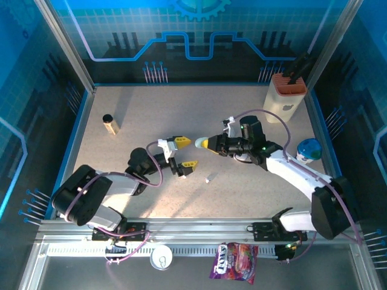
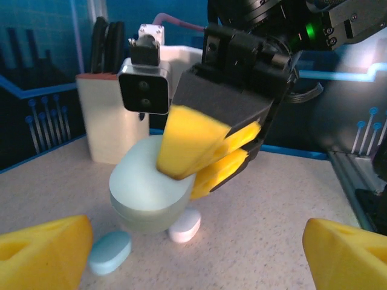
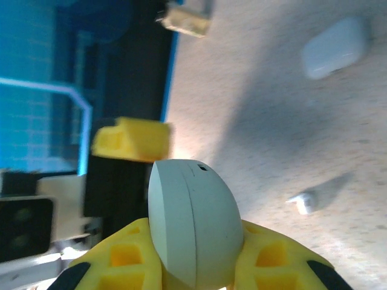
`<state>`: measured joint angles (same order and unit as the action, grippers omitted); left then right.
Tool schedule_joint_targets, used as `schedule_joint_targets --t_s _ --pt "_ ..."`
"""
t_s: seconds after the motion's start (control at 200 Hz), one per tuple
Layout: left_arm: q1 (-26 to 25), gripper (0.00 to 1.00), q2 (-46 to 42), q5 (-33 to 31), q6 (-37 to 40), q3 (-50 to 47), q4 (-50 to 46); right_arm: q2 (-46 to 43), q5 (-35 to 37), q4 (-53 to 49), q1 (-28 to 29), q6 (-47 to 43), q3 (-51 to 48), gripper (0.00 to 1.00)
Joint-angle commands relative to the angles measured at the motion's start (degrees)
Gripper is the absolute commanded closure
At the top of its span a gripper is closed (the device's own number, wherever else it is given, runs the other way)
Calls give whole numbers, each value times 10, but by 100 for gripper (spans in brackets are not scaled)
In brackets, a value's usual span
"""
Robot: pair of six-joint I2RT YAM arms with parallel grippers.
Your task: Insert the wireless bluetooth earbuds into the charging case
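Spotted a pale mint-grey case, plain, between bright yellow pads. Caught a white earbud on the speckled beige table. Picked out a blue, grid-patterned backdrop and a cream holder topped in orange.

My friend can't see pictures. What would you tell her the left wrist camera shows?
The right gripper pinches a pale green charging case in its yellow fingers, well above a speckled table. A white oval thing and a pale blue one lie below it, and the left gripper is open wide.
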<state>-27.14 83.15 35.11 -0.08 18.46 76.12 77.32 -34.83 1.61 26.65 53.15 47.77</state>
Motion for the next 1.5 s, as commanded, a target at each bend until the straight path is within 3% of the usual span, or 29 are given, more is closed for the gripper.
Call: schedule_joint_targets --t_s 0.0,0.325,0.565,0.73,0.835,1.096,1.216,1.496 --pt "11 6 -40 -26 12 -19 -41 51 73 -77 -8 -82 46 89" --pt "16 1 -174 -155 63 -10 -320 240 120 -58 1 -104 129 88" --pt "17 1 -210 -221 46 1 -405 328 121 -60 4 -109 176 85" --pt "17 1 -211 -248 51 18 -450 358 126 -69 4 -119 189 73" --pt "18 4 -203 -247 66 73 -559 348 130 -80 0 -127 188 59" --pt "26 3 -114 -273 258 206 -760 244 169 -150 -4 -178 168 38" --pt "29 8 -47 -272 310 271 -820 184 162 -154 -4 -180 129 34" --pt "47 13 140 -256 345 451 -964 59 183 -183 -7 -187 48 31"
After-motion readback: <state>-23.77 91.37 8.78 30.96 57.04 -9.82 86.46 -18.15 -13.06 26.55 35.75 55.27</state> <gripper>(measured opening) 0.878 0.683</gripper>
